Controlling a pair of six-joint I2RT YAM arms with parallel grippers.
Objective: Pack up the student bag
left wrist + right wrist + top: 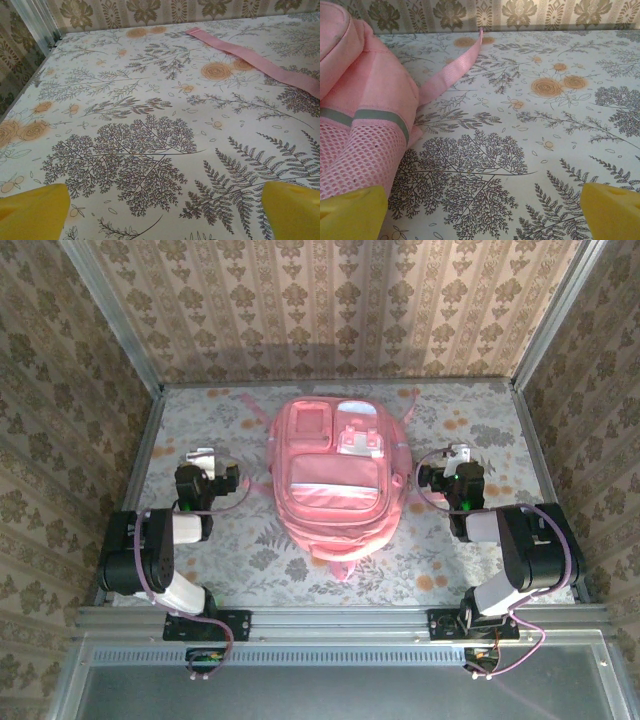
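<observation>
The student bag (335, 478), a large soft pink backpack, lies flat in the middle of the table with its front pockets facing up. Small pale patches show on its upper part (358, 443). My left gripper (206, 457) stands open to the left of the bag, nothing between its yellow fingertips (32, 212). On the bag's right, my right gripper (457, 456) is open too, its fingertips (612, 210) wide apart over bare cloth. The bag's mesh side pocket (355, 157) lies just left of that gripper. A pink strap (260, 62) crosses the left wrist view's far right.
A floral tablecloth (250, 550) covers the table. Patterned walls with metal corner posts (115, 320) close in the back and both sides. A metal rail (340, 620) runs along the near edge by the arm bases. Another strap (455, 67) trails toward the back wall.
</observation>
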